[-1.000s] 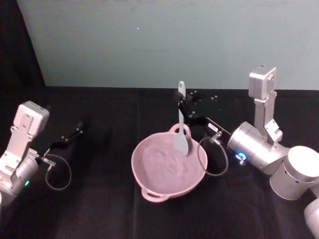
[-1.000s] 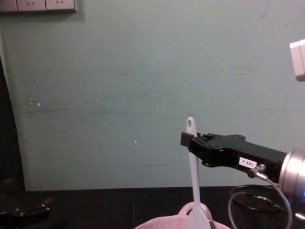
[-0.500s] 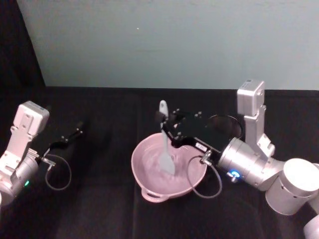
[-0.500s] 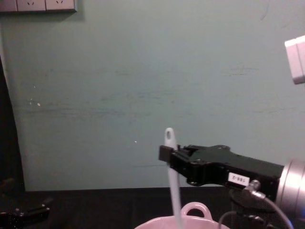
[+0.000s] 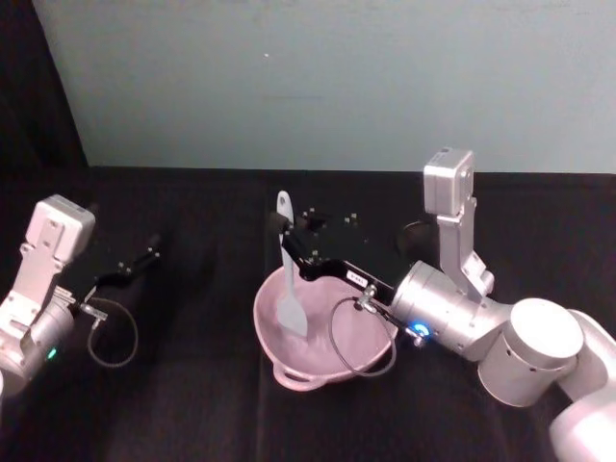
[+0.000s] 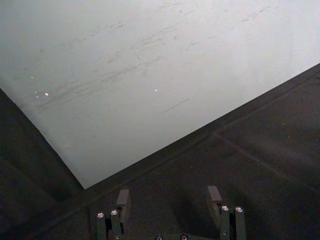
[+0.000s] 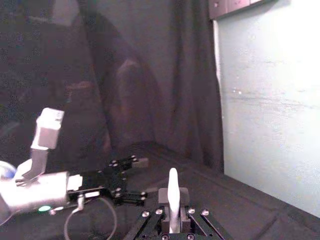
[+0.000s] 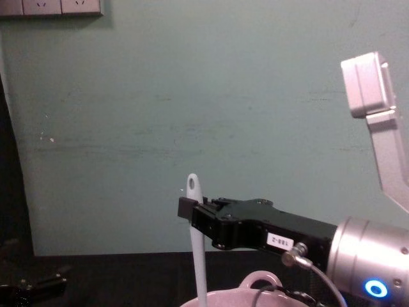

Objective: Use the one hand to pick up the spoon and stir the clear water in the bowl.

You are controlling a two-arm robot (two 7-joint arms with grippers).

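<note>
The pale pink bowl (image 5: 364, 358) sits mid-table on black cloth; its loop handle (image 8: 260, 279) shows in the chest view. My right gripper (image 5: 288, 252) reaches in from the right over the bowl's left part and is shut on the white spoon (image 5: 287, 279). The spoon stands nearly upright, its blade (image 5: 293, 314) down inside the bowl. From the chest view the spoon (image 8: 196, 246) rises past the gripper (image 8: 189, 210), holed end up. In the right wrist view the handle (image 7: 172, 196) sits clamped between the fingers. My left gripper (image 5: 144, 258) rests open at the far left, its fingers (image 6: 123, 199) apart.
A black wire-mesh cup (image 5: 416, 237) stands behind the right arm. A pale green wall (image 5: 318, 77) closes the table's far edge. Black cloth (image 5: 192, 385) covers the table around the bowl. A cable loop (image 5: 361, 337) hangs from the right wrist over the bowl.
The right gripper has carried the spoon leftward across the bowl, from its far rim by the loop handle to its left side. The left arm has not moved.
</note>
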